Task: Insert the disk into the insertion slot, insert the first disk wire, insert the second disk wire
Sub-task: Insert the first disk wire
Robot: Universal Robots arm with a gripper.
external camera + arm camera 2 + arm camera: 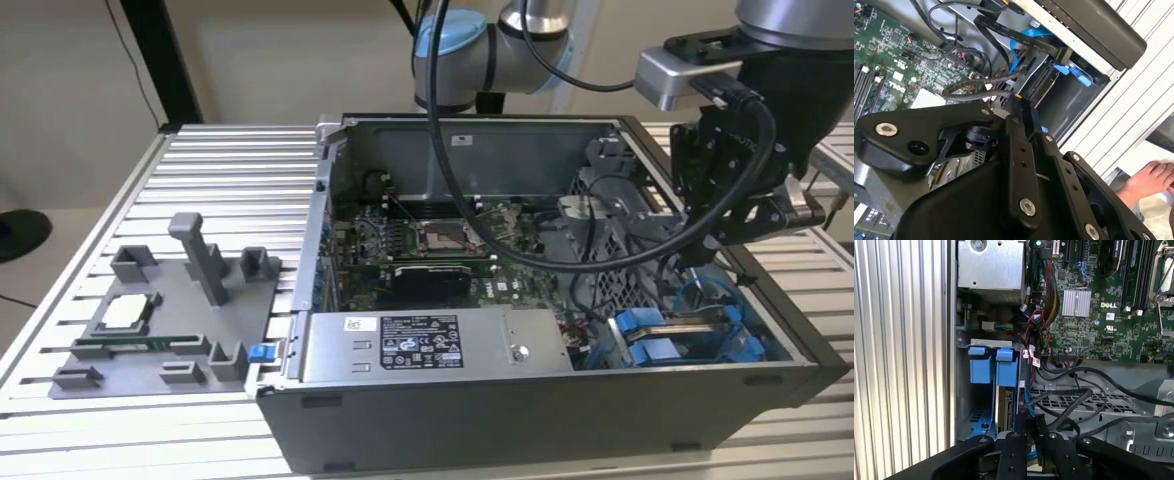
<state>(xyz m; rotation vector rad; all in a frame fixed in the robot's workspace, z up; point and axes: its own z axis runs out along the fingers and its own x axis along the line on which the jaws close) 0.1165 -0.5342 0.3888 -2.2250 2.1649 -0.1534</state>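
The disk sits edge-up in the insertion slot, clipped in its bright blue carrier. In the exterior view the disk lies in the bay at the case's near corner, on the exterior view's right. My gripper hangs just above that bay. Its black fingers are drawn together on the end of a black wire that curves off over the perforated metal plate. In the second wrist view the wire ends at my fingertips. A blue cable runs beside the bay.
The grey power-supply box stands next to the bay, and the motherboard lies behind it. Loose black cables cross the case interior. A grey fixture with parts sits on the slatted table at the exterior view's left. A person's hand rests beyond the table edge.
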